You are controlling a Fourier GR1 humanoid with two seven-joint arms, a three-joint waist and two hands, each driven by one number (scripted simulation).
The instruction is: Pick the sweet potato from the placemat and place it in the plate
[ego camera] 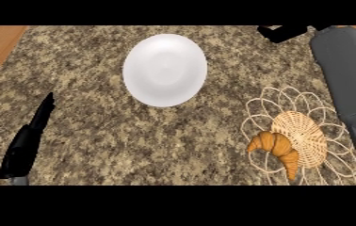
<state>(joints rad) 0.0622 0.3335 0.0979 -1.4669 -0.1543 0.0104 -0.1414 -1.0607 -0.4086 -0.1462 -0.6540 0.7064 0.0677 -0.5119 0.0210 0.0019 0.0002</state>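
Note:
An orange-brown, ridged, curved item shaped like a croissant [279, 150] lies on the left part of a round woven placemat [306, 126] at the lower right. Up and to the left of the mat, a white plate [165, 69] sits with nothing on it. My right forearm runs up the right edge, and its black hand [281, 33] shows at the top right, far above the mat and partly cut off by the picture's edge. My left hand [28, 140] rests open at the lower left, fingers straight and pointing up.
The counter top is speckled brown granite [104, 126]. A strip of orange wood [10, 39] borders it at the upper left. The placemat's looped wicker rim runs out of view at the right and bottom.

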